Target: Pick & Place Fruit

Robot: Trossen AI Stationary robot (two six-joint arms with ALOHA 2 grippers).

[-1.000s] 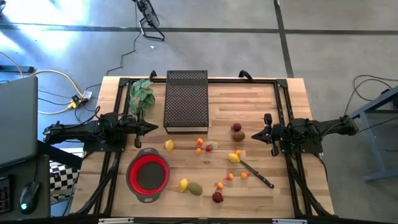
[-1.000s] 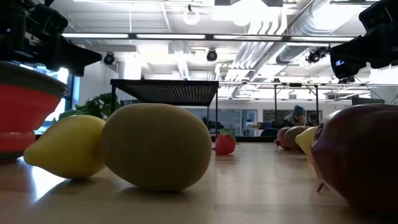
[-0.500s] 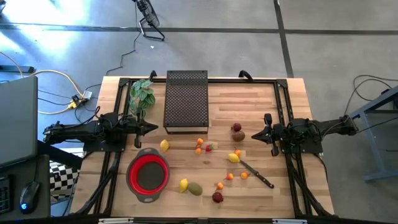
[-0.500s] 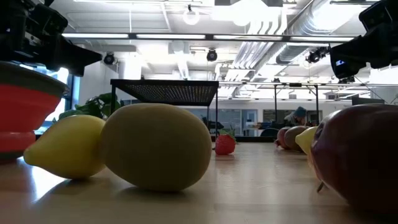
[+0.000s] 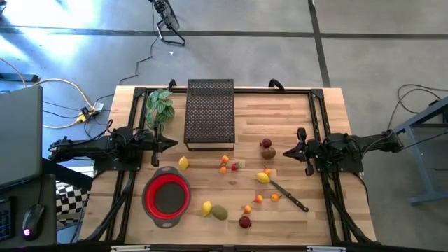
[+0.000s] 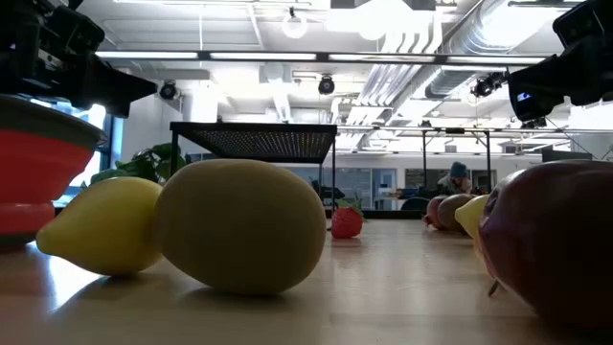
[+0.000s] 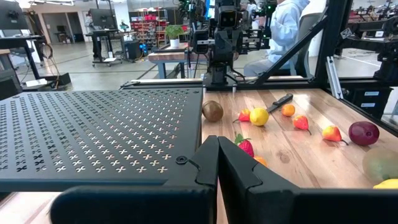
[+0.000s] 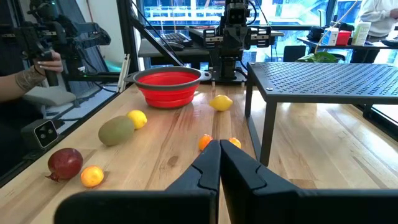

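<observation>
- High view: the small toy-like fruit (image 5: 224, 183) lies scattered across the middle of the wooden table (image 5: 329, 112), beside the red collapsible bowl (image 5: 166, 197), the likely drop point. The left gripper (image 5: 170, 144) and right gripper (image 5: 288, 150) hover at opposite table edges, pointing inward, fingers fully closed and empty.
- Low view: an olive-green fruit (image 6: 241, 226) touches a yellow lemon (image 6: 101, 226) near the camera; the black perforated metal shelf (image 6: 254, 142) stands behind.
- Left wrist view: closed fingers (image 7: 211, 163) aim along the shelf edge toward the fruit.
- Right wrist view: closed fingers (image 8: 214, 163) face the bowl; nothing is held.
</observation>
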